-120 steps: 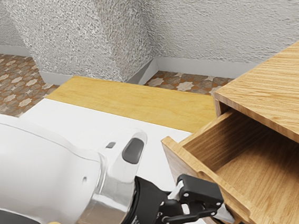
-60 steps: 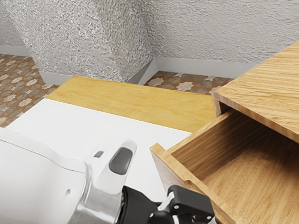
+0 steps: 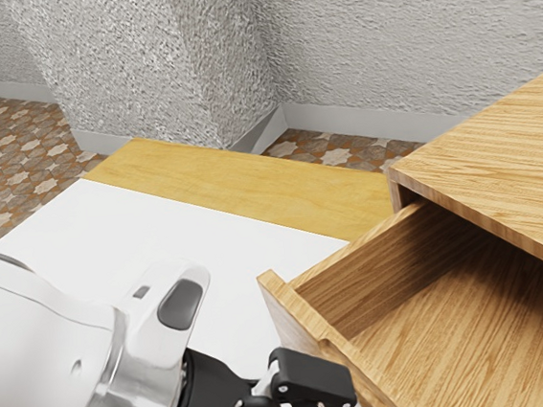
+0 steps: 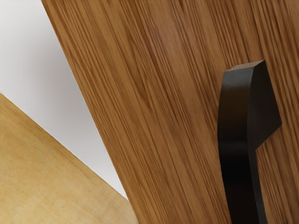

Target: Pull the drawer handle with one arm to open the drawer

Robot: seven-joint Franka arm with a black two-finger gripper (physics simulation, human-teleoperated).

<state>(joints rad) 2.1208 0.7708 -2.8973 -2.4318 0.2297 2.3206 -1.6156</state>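
The gripper (image 3: 305,404) is seen in the exterior view at the front of the drawer (image 3: 426,314); whether it is clenched cannot be told. The drawer stands well out of the cabinet (image 3: 498,158). The black handle (image 4: 245,154) is shown close up by the wrist view.

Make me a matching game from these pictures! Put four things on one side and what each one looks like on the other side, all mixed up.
Things:
1. drawer
2. handle
3. wall
4. floor

What they look like:
A. rough and grey-white
B. wooden and pulled out, open
C. brown patterned tiles
D. black, on the wooden front

Right pairs: 1-B, 2-D, 3-A, 4-C.
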